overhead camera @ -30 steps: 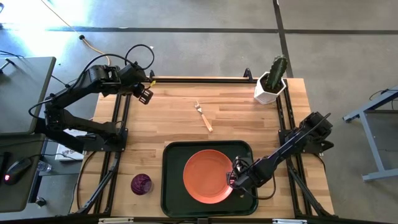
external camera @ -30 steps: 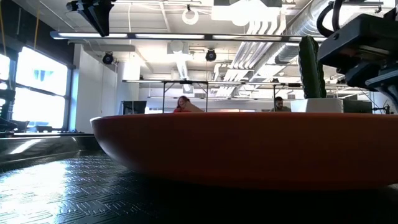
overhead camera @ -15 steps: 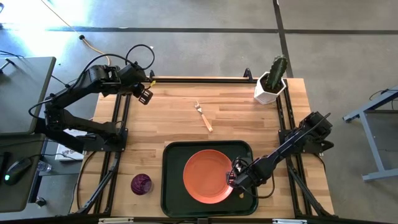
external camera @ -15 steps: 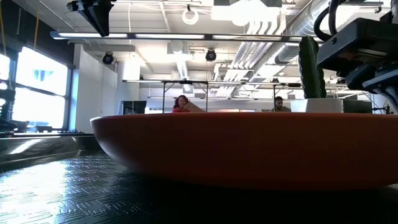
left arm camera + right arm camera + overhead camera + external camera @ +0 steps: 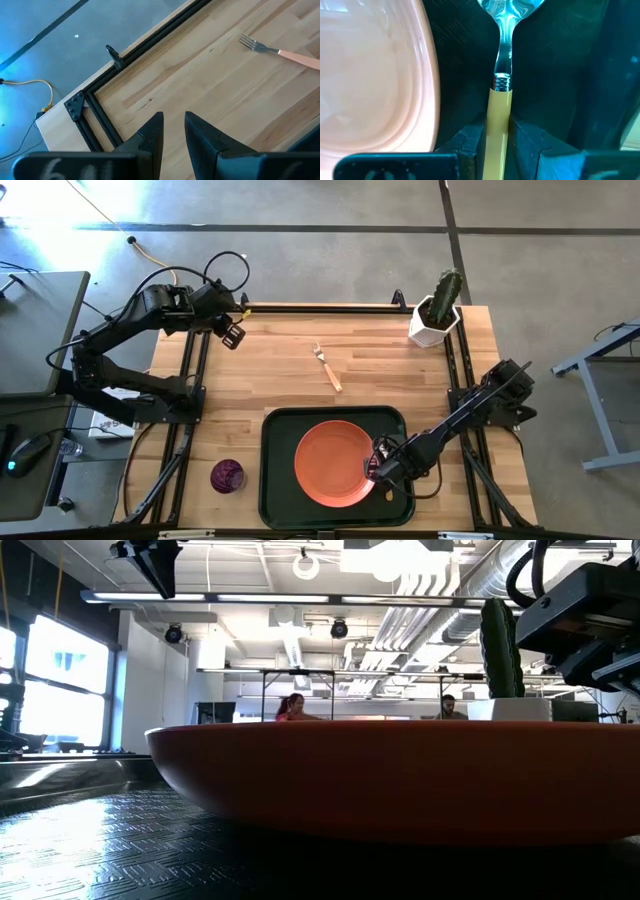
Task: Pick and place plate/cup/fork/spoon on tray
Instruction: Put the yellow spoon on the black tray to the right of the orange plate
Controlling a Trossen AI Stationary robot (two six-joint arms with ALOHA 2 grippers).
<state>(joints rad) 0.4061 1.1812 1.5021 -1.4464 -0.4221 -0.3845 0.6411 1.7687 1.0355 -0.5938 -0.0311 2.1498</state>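
While the right arm reaches low over the tray's (image 5: 275, 480) right edge, its tool (image 5: 496, 131) stands with fingers slightly parted beside the spoon's (image 5: 500, 95) wooden handle, the spoon lying on the tray just beside the plate (image 5: 333, 465). Left tool (image 5: 173, 131), slightly open and empty, hovers over the tabletop's (image 5: 300, 380) far left corner.

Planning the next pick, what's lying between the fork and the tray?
Only bare wood table lies between the fork and the tray, shown in the high view.
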